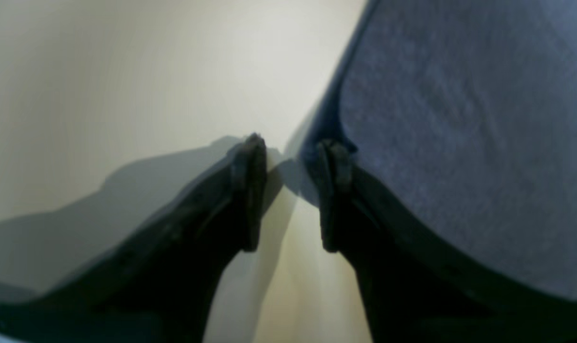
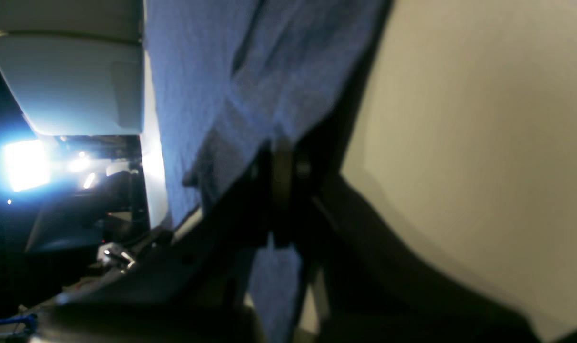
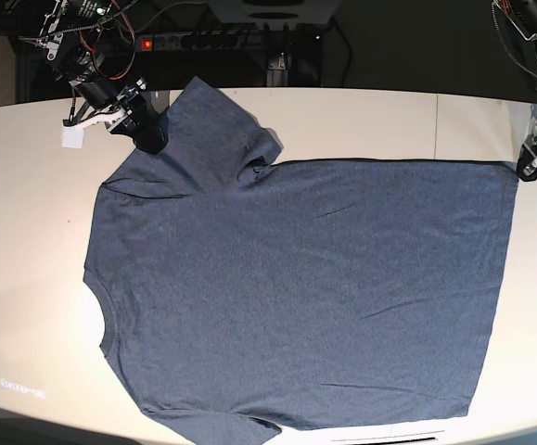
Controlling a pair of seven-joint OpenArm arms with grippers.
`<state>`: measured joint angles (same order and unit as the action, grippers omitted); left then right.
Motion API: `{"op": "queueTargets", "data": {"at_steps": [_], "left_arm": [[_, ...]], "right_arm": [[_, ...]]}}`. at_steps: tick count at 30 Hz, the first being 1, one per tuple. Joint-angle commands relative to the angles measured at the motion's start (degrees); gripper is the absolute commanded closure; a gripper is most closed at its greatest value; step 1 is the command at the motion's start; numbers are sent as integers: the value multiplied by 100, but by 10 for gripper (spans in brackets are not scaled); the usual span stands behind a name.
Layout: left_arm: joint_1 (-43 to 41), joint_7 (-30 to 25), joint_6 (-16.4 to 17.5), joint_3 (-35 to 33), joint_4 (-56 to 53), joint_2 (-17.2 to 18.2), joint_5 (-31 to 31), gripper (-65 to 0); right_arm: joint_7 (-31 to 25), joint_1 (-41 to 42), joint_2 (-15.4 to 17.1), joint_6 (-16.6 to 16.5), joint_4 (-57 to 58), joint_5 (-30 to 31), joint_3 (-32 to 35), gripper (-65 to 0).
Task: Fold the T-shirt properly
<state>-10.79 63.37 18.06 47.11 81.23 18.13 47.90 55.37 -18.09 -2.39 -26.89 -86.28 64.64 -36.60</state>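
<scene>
The slate-blue T-shirt (image 3: pixel 296 278) lies spread flat on the white table (image 3: pixel 370 116), collar to the left and hem to the right. My right gripper (image 3: pixel 150 137) sits on the shirt's far shoulder beside the upper sleeve. In the right wrist view its jaws (image 2: pixel 286 162) are closed with blue fabric (image 2: pixel 250 71) pinched between them. My left gripper (image 3: pixel 526 169) is at the far right corner of the hem. In the left wrist view it (image 1: pixel 292 147) is open and empty, with the shirt's edge (image 1: pixel 460 119) against the right finger.
A power strip with a red light (image 3: pixel 203 41) and cables lie behind the table's far edge. A white tag (image 3: pixel 71 137) hangs by the right arm. Bare table (image 1: pixel 126 71) shows left of the left gripper. The table's near edge runs just below the shirt.
</scene>
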Motion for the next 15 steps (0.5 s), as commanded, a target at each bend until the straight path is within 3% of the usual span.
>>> {"op": "queueTargets", "data": {"at_steps": [1,7,15], "left_arm": [[-17,98,-70,192,-4,149,-22,-224],[-28,308,127,863,-203,535,470,-224],[-166,306,433,597,-262,553,911,-224]], "right_arm": [[-299,151,81,-444,-103,219,2,0],[-299,153,81,-444,-103,216,2,0],[-282,153,81,-444,-103,216,2,0]]}}
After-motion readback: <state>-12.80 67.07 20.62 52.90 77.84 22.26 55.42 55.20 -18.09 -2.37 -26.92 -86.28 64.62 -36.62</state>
